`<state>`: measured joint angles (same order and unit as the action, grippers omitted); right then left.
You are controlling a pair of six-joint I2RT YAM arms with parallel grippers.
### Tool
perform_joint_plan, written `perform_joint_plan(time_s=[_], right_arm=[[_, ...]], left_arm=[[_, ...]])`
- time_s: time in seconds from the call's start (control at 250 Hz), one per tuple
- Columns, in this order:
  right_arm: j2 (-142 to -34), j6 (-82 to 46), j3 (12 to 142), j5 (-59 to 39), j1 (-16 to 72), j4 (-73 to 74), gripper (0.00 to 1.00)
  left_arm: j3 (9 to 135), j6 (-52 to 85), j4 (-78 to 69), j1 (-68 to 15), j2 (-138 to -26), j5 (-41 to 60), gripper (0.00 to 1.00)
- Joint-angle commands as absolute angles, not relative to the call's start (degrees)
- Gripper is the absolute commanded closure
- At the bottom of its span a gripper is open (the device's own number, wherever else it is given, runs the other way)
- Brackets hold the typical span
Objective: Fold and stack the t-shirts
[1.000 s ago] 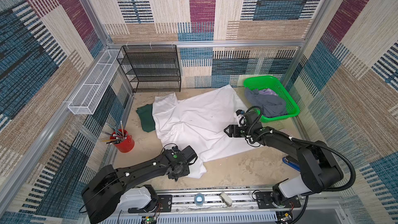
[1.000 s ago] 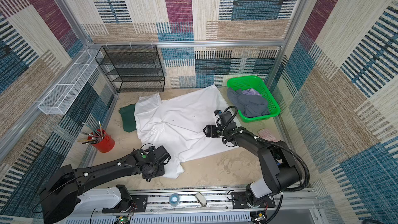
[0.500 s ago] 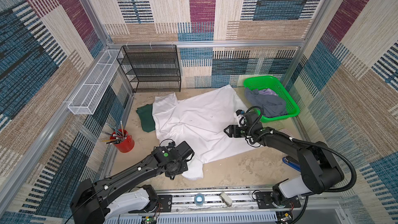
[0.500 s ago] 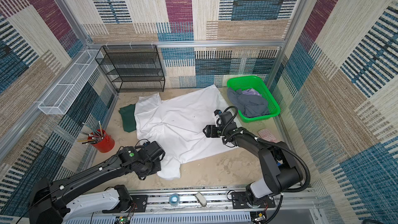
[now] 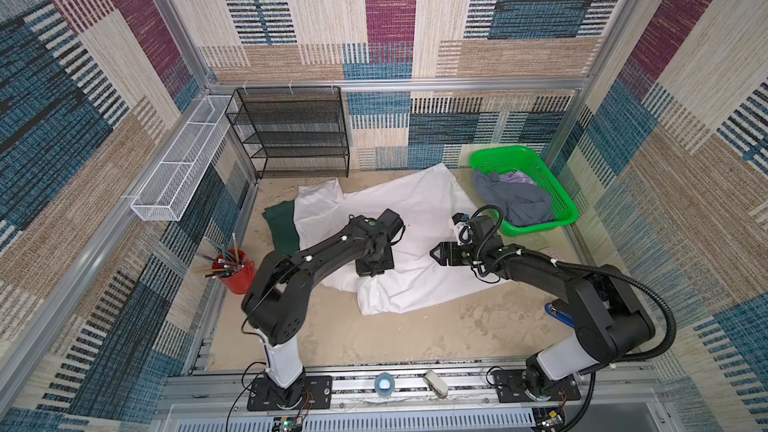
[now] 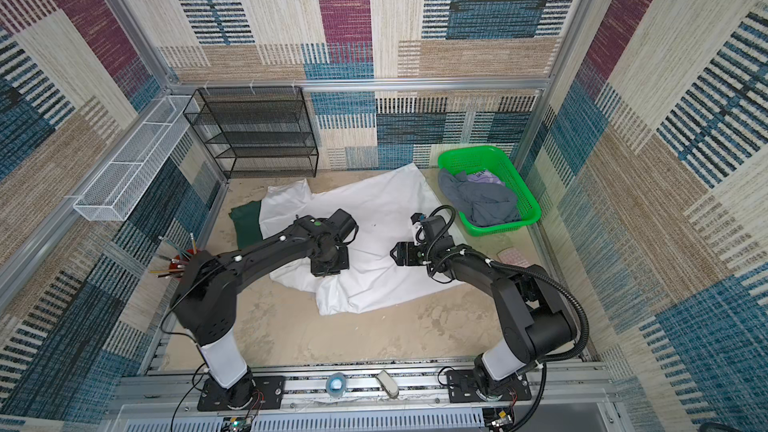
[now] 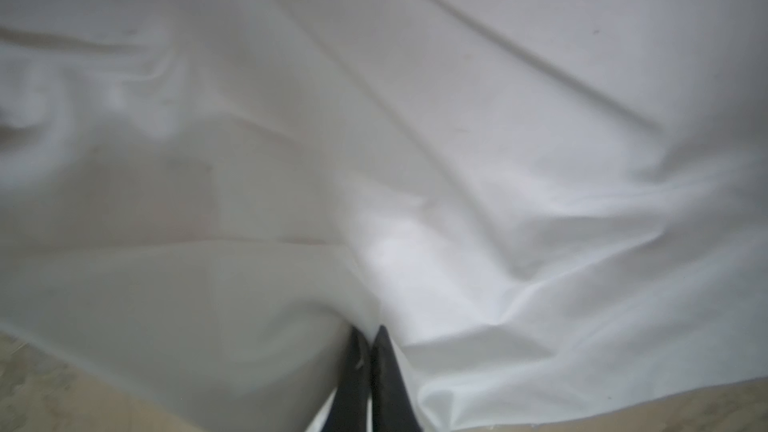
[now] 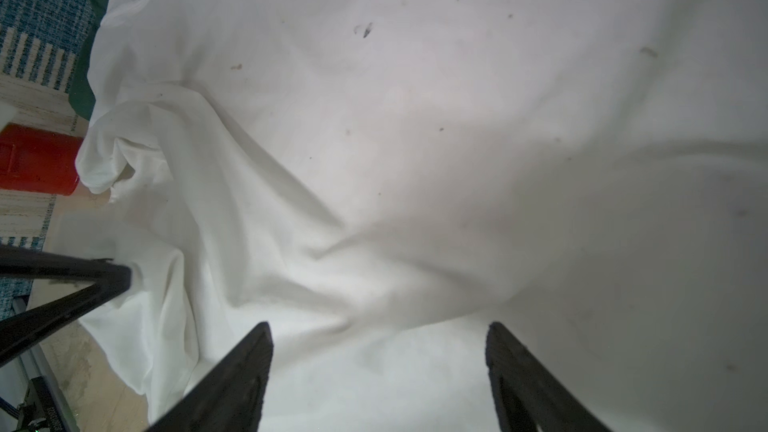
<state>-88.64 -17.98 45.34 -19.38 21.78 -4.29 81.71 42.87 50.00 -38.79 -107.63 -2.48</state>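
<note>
Since the left gripper [image 7: 369, 332] has clenched on the white t-shirt [image 5: 415, 209] and carried its edge inward, the first fold seems begun, while the right gripper [image 8: 379, 328] hangs released.

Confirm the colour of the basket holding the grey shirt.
Bright green mesh basket, clearest in both top views.

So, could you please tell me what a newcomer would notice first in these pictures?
A large white t-shirt lies spread across the middle of the table, the left hand shut on it near its front edge and the right hand open above its right side. At the back right, a green basket holds a grey t-shirt.
</note>
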Motion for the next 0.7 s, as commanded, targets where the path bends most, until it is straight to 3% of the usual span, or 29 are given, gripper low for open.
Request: perform_joint_plan(time_s=[0.0,0.08,0.196,0.412,0.696], right_arm=[[-87.7,-17.6,45.2,-18.6,21.7,-4.0,0.18],[-87.7,-17.7,45.2,-18.8,21.7,-4.1,0.18],[-88.5,-17.5,45.5,-19.3,21.7,-4.0,0.18],[-91.0,-17.3,47.5,-20.0,21.7,-4.0,0.18],[-90.8,-17.7,47.9,-20.6,21.8,-4.3,0.18]], left_arm=[[89.0,36.7,49.5,-39.8,-114.0,2.4,0.91],[90.7,36.4,48.9,-40.7,-115.1,1.7,0.72],[85.5,35.3,43.7,-42.0,-109.7,-0.1,0.61],[65.8,39.5,36.8,-41.4,-92.6,-7.2,0.57],[53.7,41.4,25.7,-35.8,-86.7,-0.6,0.54]])
